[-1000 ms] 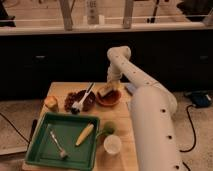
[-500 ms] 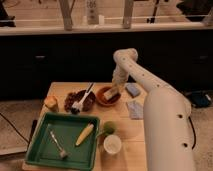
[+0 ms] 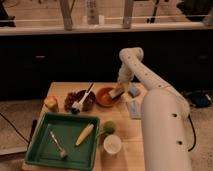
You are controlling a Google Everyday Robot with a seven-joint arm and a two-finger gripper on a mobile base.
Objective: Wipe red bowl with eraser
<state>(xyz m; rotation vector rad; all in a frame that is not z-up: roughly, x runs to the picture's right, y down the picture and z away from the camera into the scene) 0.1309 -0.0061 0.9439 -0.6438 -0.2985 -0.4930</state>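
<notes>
The red bowl sits on the wooden table, just right of a darker maroon bowl. My gripper comes down from the arm at the back right and is over the red bowl's right rim. It is shut on the eraser, a small tan block with a pale face. The eraser touches the bowl's right edge. The bowl's right rim is partly hidden behind the eraser.
The maroon bowl holds a white utensil. An orange-yellow chunk lies at the left. A green tray holds a fork and a yellow item. A green fruit, white cup and blue blocks are nearby.
The gripper with the eraser has moved right, from over the middle of the red bowl to its right rim. The arm has swung rightward.
</notes>
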